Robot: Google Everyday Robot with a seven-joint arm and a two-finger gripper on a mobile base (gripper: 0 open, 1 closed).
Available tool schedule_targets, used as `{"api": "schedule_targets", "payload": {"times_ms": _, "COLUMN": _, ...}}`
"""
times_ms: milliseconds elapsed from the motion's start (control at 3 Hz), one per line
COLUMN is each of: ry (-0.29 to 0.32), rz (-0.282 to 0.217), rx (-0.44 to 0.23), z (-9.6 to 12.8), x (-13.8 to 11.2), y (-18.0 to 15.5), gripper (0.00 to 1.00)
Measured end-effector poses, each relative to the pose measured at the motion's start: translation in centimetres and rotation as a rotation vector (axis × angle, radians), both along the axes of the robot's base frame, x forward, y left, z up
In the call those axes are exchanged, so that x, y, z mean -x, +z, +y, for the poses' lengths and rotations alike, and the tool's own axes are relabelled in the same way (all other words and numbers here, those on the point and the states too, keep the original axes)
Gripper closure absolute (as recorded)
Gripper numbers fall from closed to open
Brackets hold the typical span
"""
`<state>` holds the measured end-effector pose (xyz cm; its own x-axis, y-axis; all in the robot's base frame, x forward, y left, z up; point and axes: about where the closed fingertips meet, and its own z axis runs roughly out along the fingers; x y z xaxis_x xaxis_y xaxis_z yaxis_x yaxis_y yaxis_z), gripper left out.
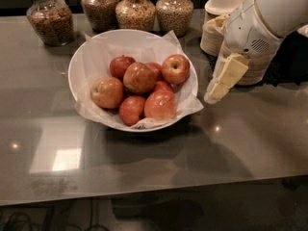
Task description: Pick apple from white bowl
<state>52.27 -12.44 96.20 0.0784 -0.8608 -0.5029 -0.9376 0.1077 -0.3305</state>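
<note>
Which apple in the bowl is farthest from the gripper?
The leftmost apple, by the bowl's left wall; the others lie nearer the gripper, which hangs right of the bowl.

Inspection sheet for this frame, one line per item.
surface: glossy grey counter, light glare at the front left.
job's things: white bowl, paper-lined, holds a heap of red apples; the nearest apple lies on the pincer's side.
clutter: four filled glass jars at the back; stacked paper bowls at the back right.
grippers: pincer is right of the bowl, over the counter, holding nothing, clear of the apples.
cables: nothing seen on the counter.
surroundings: dark behind the jars.
</note>
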Motion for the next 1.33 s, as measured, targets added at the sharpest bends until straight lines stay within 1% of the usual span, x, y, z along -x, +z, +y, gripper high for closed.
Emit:
{"api": "schedule_targets", "payload": {"times_ms": 333, "ry": 0.055, "rz": -0.036, "rx": -0.034, "z": 1.3, "x": -1.8, "y": -0.1, "gripper": 0.0}}
{"api": "schedule_targets", "payload": {"times_ms": 667, "ry": 0.105, "rz": -0.06, "rx": -0.05, "z": 2.4, "x": -3.1, "y": -0.3, "gripper": 0.08}}
{"api": "schedule_targets", "payload": {"times_ms": 1333, "ry": 0.149, "rz": -0.098, "rx": -0.081, "z": 3.6, "x": -4.3, "y": -1.1, "gripper": 0.09}}
